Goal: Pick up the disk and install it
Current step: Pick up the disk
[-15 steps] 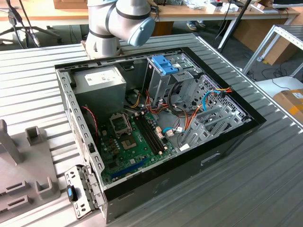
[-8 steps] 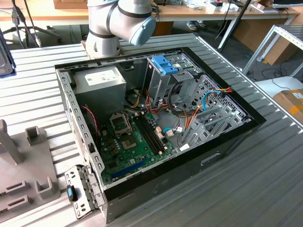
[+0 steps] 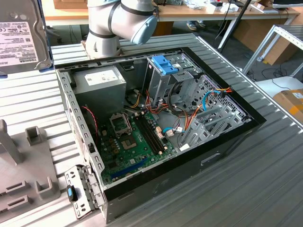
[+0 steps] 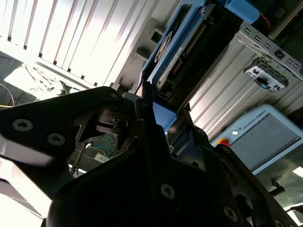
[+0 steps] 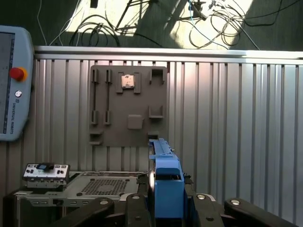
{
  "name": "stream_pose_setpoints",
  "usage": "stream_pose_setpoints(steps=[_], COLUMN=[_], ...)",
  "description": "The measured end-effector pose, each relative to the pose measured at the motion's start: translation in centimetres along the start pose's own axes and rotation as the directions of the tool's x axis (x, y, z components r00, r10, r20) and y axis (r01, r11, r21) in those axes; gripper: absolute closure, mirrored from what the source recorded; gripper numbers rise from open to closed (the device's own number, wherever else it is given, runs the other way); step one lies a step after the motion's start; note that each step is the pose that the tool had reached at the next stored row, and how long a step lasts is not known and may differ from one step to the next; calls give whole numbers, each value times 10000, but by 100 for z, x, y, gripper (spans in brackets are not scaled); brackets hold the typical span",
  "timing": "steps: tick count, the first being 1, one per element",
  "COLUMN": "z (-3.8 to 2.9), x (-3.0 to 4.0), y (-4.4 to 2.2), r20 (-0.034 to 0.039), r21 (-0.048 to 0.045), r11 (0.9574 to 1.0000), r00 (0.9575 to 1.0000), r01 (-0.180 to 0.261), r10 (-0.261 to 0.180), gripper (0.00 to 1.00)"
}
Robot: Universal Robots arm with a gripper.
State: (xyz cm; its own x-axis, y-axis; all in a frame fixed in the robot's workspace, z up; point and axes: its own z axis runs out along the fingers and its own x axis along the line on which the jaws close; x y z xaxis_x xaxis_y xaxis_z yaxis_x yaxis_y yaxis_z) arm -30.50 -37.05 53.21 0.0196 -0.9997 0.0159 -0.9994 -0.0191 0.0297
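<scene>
The disk hangs high at the exterior view's left, close to the camera, its white label facing out and a light-blue bracket along its edge. In the second wrist view the disk juts out from between my black fingers, and my gripper is shut on its blue-framed end. In the first wrist view the disk appears edge-on as a blue strip, clamped by my gripper. It is held in the air, away from the open computer case.
Inside the case stand a metal drive cage with blue tabs, a grey power-supply box and the motherboard. A grey fixture plate lies on the ribbed table. A teach pendant lies beside it.
</scene>
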Motion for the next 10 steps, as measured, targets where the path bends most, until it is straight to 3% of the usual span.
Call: stream_pose_setpoints(steps=[3,5,7,9,10], z=[-5,-11,-14,-19,-20], x=[2,5,5,6,6], y=[-151,-357,-449,-643,-688], r20=[-1,-1,-1,-1,-1], r21=[-2,-3,-3,-4,-5], r11=[10000,10000,10000,10000,10000], r00=[10000,10000,10000,10000,10000], r01=[6,17,21,30,34], r10=[-6,-17,-21,-30,-34], gripper=[64,64,64,64,64])
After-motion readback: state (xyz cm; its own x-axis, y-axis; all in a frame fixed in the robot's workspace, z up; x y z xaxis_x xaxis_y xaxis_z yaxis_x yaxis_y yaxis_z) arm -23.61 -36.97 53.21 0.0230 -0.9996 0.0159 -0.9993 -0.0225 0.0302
